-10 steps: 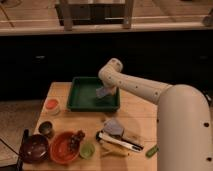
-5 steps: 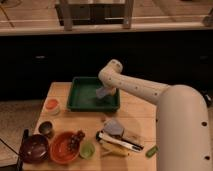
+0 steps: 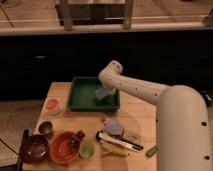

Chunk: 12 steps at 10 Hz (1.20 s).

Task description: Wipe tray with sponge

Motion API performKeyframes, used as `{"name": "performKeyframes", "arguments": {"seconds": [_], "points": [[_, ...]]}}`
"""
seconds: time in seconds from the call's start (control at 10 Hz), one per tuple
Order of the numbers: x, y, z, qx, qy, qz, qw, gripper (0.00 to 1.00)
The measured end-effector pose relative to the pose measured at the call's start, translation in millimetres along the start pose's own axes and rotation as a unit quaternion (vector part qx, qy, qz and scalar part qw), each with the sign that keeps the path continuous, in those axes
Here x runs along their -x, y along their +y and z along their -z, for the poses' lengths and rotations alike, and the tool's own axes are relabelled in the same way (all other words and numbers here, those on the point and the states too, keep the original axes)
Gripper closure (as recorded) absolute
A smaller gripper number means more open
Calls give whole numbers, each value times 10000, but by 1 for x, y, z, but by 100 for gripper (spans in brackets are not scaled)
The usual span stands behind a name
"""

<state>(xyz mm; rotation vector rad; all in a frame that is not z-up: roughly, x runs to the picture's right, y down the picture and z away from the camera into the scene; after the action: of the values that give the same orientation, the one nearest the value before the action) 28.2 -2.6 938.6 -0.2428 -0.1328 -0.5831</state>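
The gripper (image 3: 105, 91) hung over the right side of the green tray (image 3: 82, 94), apparently clamped shut on the blue-grey sponge (image 3: 102, 93). Risk noted: a soft pad could slip free, or sideways drag could shove the tray along the table (image 3: 137, 114).

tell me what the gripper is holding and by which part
The gripper, over the tray's right side, is shut on the sponge, apparently by its upper edge.
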Motion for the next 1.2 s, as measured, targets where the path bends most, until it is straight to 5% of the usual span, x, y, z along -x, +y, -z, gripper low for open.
{"name": "performKeyframes", "arguments": {"seconds": [1.2], "points": [[6, -1, -9, -118, -209, 426, 9988, 98]]}}
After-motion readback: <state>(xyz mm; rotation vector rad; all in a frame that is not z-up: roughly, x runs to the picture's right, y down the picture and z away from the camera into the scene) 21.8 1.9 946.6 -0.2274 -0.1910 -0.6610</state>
